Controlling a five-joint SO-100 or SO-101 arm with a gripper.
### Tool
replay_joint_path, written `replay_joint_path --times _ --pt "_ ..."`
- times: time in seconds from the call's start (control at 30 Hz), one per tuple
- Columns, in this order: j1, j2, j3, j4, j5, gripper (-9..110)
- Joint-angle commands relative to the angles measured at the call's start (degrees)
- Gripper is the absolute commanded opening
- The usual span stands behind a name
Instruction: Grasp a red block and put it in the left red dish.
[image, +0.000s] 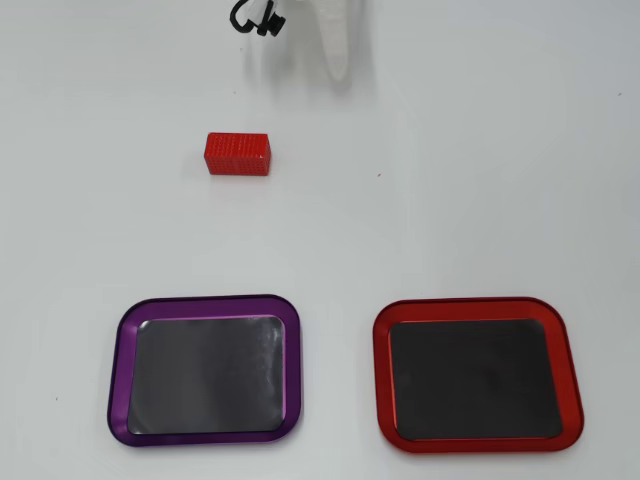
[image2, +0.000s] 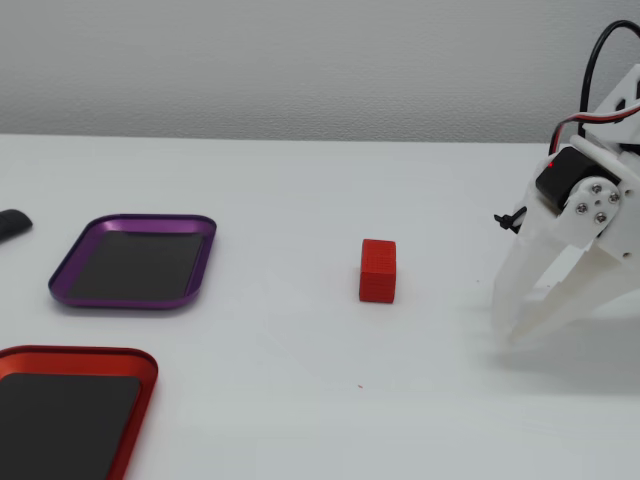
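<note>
**White arm poised at the table edge, block untouched**

In the fixed view the red dish lies nearest, cut off by the bottom and left edges. Behind it sits the purple tray, with a dark object half out of frame at the left. The red block stands alone on the white table, well apart from both trays.

The gripper points down at the right, its two white fingers closed, tips at or near the table, holding nothing. The arm above is cropped.

In the overhead view only one finger and a black cable show at the top edge.
</note>
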Motion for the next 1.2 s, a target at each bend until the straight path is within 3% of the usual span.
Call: replay_joint_path --times 0.0,0.37,0.5,0.73,0.9,1.07,1.17 --pt "0.2 4.2 0.4 -0.6 -0.6 0" --pt "0.7 4.2 0.4 -0.7 -0.6 0" --pt "5.7 4.2 -0.9 -3.3 -0.4 0" --pt "12.9 -0.4 -18.3 -5.3 -0.4 0" --pt "13.6 -16.1 -29.5 -5.3 -0.6 0" --pt "13.8 -35.2 -36.7 -5.0 -0.9 13" --pt "15.9 -44.7 -39.1 -4.0 -6.9 24"
